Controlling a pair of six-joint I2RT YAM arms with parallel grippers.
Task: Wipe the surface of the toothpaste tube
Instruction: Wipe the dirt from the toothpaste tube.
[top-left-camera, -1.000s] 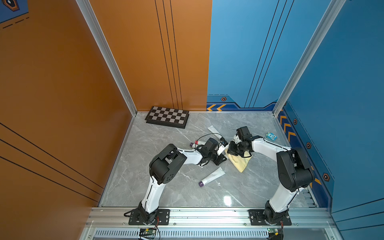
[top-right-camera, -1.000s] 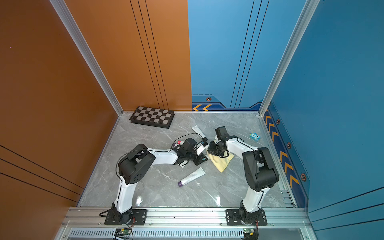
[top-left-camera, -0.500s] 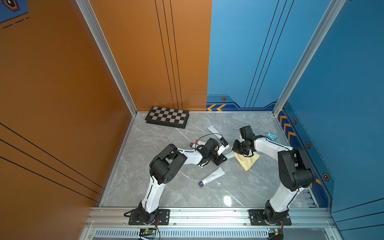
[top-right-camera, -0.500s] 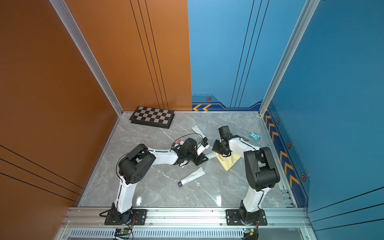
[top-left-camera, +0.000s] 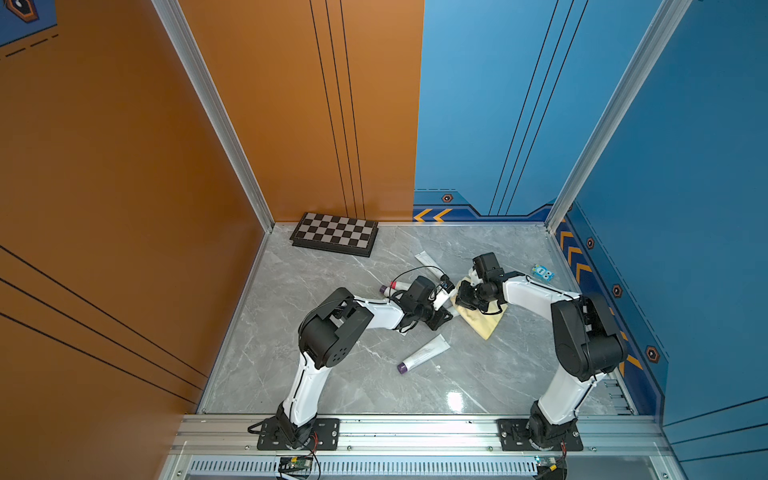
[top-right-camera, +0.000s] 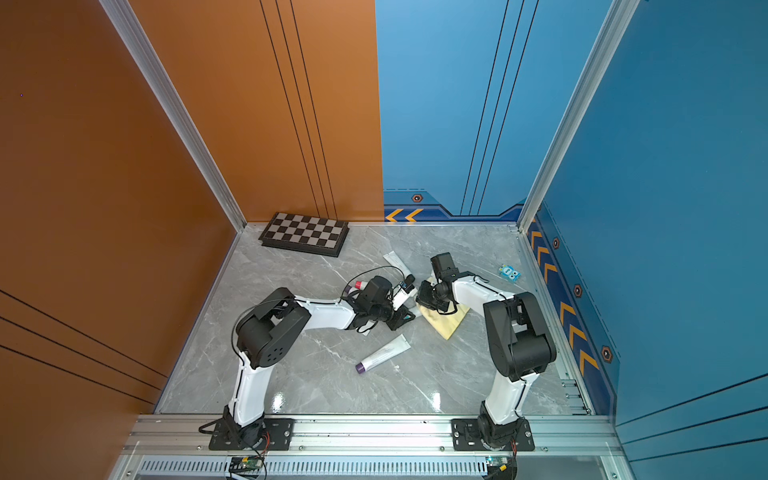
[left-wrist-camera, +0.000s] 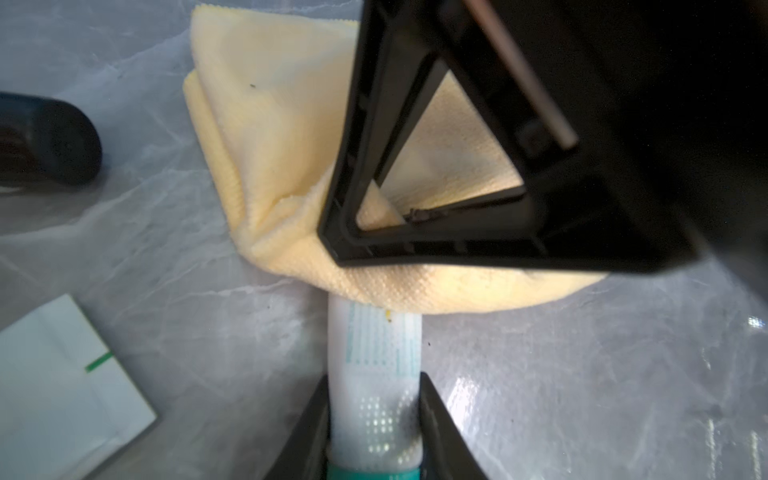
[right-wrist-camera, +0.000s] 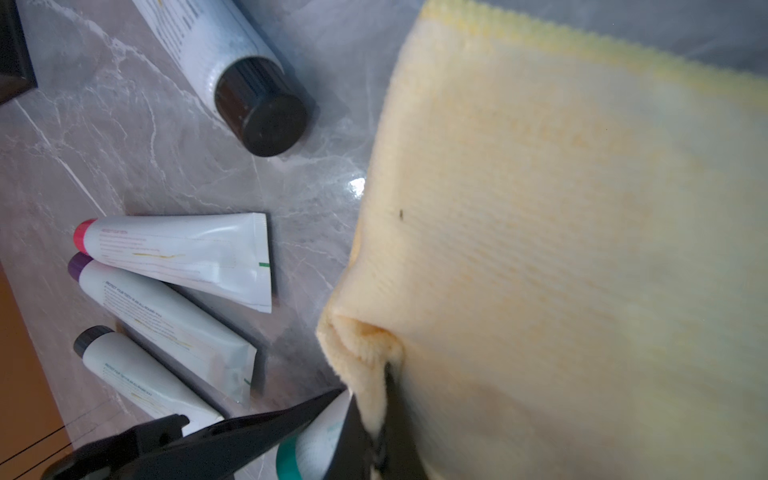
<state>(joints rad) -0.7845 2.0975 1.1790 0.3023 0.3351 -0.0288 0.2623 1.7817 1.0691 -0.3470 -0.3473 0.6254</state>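
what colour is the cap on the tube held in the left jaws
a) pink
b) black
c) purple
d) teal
d, the toothpaste tube clamped between the left jaws ends in a teal cap, which also shows in the right wrist view.

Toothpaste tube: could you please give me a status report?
Left gripper shut on teal-capped tube. Right gripper shut on yellow cloth, draped over tube. Nothing blocking.
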